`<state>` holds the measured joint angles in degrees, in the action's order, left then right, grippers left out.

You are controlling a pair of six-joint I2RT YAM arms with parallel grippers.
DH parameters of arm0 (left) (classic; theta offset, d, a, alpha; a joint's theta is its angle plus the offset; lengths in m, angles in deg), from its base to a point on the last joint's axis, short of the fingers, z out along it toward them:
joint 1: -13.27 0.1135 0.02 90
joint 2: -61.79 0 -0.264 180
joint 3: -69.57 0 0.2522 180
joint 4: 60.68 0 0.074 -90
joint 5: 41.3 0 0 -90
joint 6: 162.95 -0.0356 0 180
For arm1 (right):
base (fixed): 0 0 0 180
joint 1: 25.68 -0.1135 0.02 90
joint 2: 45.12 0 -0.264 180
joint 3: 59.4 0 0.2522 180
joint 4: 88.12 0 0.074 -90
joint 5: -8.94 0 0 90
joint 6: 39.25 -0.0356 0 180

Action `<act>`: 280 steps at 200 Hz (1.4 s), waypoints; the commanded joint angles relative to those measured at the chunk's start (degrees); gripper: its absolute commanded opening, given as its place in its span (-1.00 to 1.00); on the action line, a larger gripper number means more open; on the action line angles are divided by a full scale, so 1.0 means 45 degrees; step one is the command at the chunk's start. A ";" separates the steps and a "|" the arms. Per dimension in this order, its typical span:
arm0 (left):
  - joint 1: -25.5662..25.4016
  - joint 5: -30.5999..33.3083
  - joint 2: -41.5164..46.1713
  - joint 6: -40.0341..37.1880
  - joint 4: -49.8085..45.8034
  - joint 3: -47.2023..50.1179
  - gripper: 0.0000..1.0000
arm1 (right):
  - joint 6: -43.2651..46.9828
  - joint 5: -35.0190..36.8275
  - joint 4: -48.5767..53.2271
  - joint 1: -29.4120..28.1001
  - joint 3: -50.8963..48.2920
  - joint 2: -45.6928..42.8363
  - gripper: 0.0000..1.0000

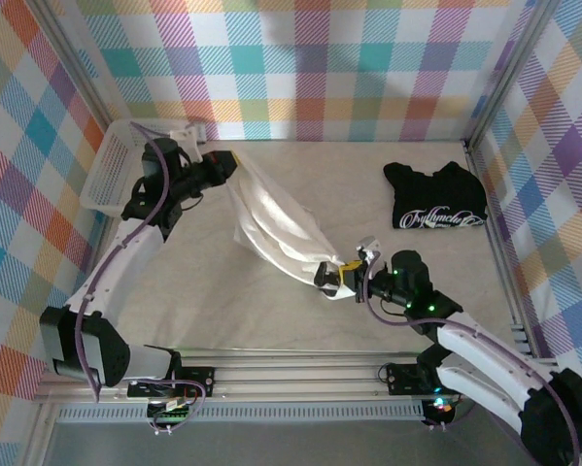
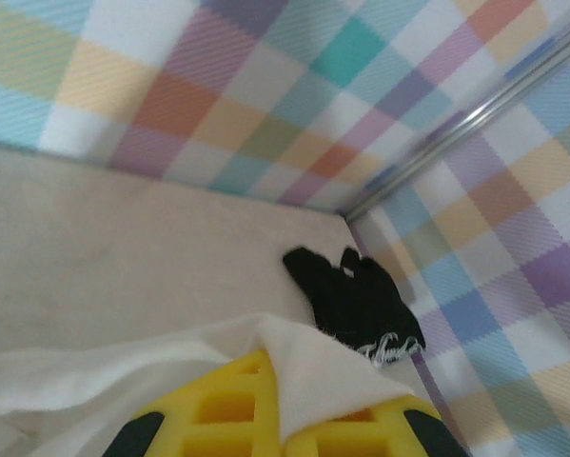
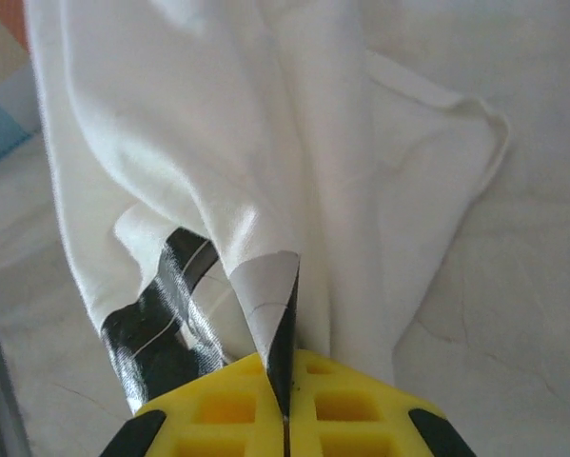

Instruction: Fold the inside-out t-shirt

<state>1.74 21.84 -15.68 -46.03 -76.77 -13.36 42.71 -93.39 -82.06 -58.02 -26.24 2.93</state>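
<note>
At the far left, one white basket (image 1: 104,180) was seen against the checked wall, at the edge of the bench (image 1: 271,325). Just to its right, the left fingers (image 1: 224,163) were held up above the bench and were clamped together on one end of the inside-out t-shirt (image 1: 271,228). From the left wrist, its cream cloth was seen pinched between the two yellow fingers and draped over them.

One such t-shirt was counted: a white to cream garment of soft fabric, with part of a dark glossy print to be made out. It was drawn into a gathered band of long folds, running diagonally from the left fingers down to the right fingers (image 1: 331,277) near the middle of the bench. From the right wrist, part of it was seen hanging above the bench surface.

The right fingers were pressed together on a bunched fold of the t-shirt, with only a thin seam left between them. A dark glossy strip (image 3: 161,324) was seen at that fold; it was part of the print.

At the far right, near the back corner and well apart from the white garment, one black t-shirt (image 1: 436,194) with white script lettering was laid folded on the bench
</note>
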 commanded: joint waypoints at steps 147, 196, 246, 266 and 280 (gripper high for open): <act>-0.1227 -0.2378 0.1115 -0.1761 0.1050 0.1190 -1.00 | 0.2275 -0.0703 -0.2774 -0.1081 0.7930 0.9991 0.21; -0.1246 0.0195 0.1532 -0.1912 0.0250 0.1560 -1.00 | 0.1721 -0.2277 -0.2621 -0.0401 0.8562 0.9771 -1.00; -0.1246 0.4894 -0.0389 -0.2329 -0.2280 0.0345 -0.73 | -0.0087 -0.5411 -0.2574 0.0096 0.7052 0.6896 -1.00; -0.1246 0.5034 -0.0819 -0.2207 -0.2604 0.0164 -0.64 | -0.0717 -0.5355 -0.2652 0.0135 0.6861 0.6363 -1.00; -0.1294 0.4880 -0.0573 -0.2006 -0.2486 0.0527 -0.48 | -0.1049 -0.5189 -0.2546 0.0154 0.6933 0.6277 -1.00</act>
<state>-3.55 40.03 -19.33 -55.04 -85.45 -10.83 42.63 -113.63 -92.05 -57.32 5.63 32.07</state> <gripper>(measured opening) 0.212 0.064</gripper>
